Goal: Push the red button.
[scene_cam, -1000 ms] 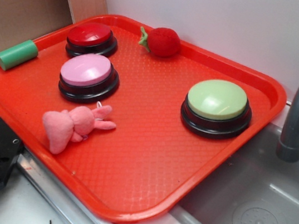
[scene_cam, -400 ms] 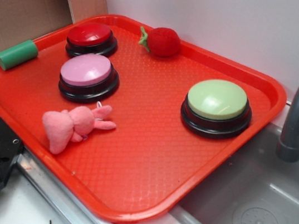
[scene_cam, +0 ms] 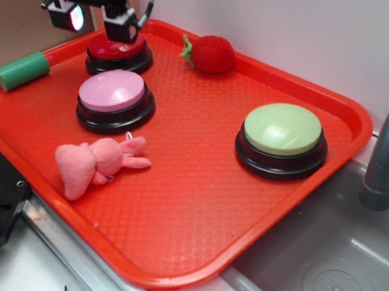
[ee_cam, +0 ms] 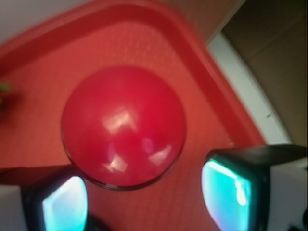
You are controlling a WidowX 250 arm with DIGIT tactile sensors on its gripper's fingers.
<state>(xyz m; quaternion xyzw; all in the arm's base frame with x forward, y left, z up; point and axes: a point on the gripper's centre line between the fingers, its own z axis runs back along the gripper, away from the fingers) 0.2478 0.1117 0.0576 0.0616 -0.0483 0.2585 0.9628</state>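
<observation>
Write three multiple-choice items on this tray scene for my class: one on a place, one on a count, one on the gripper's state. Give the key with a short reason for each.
1. Where is the gripper?
A. Above the red button
B. Above the green button
C. Over the sink

2. How many push buttons stand on the tray?
A. Two
B. Three
C. Four

3. How do the gripper's fingers stand?
A. Shut on the strawberry
B. Shut on the green cylinder
C. Open, holding nothing

Key:
1 A: the wrist view looks straight down on the red cap, and the exterior view shows the gripper above that button.
2 B: red, pink and green.
3 C: the wrist view shows both fingers apart with only tray and button between them.
</observation>
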